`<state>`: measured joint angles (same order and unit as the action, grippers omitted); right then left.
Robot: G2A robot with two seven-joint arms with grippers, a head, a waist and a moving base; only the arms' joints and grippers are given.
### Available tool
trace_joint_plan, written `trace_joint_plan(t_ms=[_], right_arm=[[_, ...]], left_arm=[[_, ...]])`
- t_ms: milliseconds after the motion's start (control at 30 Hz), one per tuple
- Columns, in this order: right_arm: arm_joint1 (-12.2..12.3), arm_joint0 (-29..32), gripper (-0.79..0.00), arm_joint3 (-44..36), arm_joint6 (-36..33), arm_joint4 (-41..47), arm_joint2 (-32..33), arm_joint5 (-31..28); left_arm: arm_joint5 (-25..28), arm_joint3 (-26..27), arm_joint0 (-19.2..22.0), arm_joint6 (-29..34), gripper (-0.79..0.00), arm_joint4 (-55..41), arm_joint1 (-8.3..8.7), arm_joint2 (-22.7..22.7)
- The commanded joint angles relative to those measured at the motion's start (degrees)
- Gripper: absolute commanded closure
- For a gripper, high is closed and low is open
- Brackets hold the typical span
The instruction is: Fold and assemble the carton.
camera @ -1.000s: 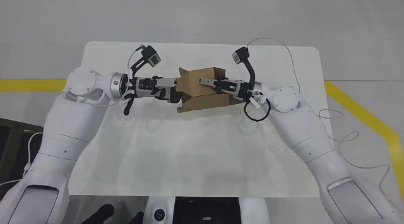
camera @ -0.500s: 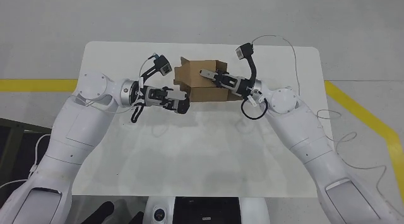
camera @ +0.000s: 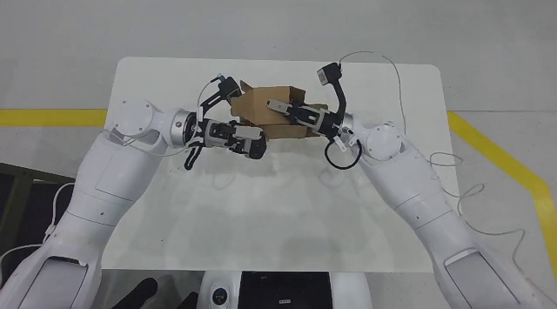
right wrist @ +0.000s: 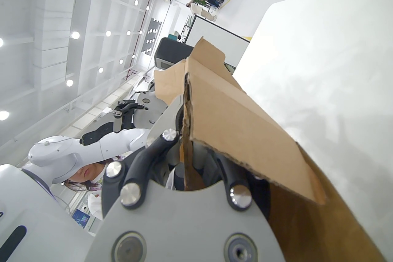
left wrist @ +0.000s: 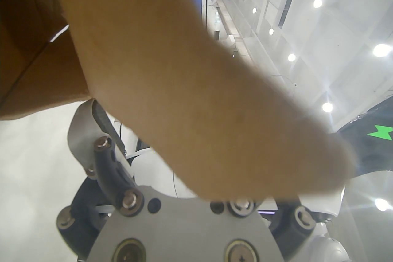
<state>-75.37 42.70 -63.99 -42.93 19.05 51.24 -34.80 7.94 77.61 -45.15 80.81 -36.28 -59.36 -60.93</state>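
The carton [camera: 259, 100], a brown cardboard box only partly squared up, is found over the far middle of the white table [camera: 287, 222]. A closed panel is turned upward and loose flaps stand out at its left end. Whether its underside rests on the tabletop cannot be made out. On the side of the carton nearest the robot, a broad bare stretch of tabletop is seen. At the carton's near left corner the left gripper [camera: 251, 141] is placed, just beside the cardboard. In the left wrist view one finger [left wrist: 99, 125] is seen well off to one side of the palm plate, so the jaws are taken to be spread apart, and nothing is seen pinched between them. A carton flap is laid across close to that camera, and the other finger is hidden by it. Farther in, from the carton's right end, the right gripper [right wrist: 184, 128] is set over the rim into the opening, and its jaws are closed tight on the raw edge of the flat-lying top panel. Beyond the carton's right end a thin cable [camera: 392, 65] is looped over the far corner of the table. Past the table's sides, level with the carton, a yellow floor line [camera: 35, 117] is seen.
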Motion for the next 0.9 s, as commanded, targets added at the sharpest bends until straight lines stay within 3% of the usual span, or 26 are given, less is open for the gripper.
trace_joint_plan(t_ms=[0,867], right_arm=[[-0.17,0.06,0.000,0.03,-0.07,-0.03,-0.24,0.03],[-0.73,0.85,0.000,1.60,-1.09,-0.92,1.29,0.71]], left_arm=[[0.21,-0.37,0.25,-0.22,-0.785,0.05,-0.08,0.08],[0.68,-1.13,-0.40,-0.66,-0.785,0.28,0.48,-3.15]])
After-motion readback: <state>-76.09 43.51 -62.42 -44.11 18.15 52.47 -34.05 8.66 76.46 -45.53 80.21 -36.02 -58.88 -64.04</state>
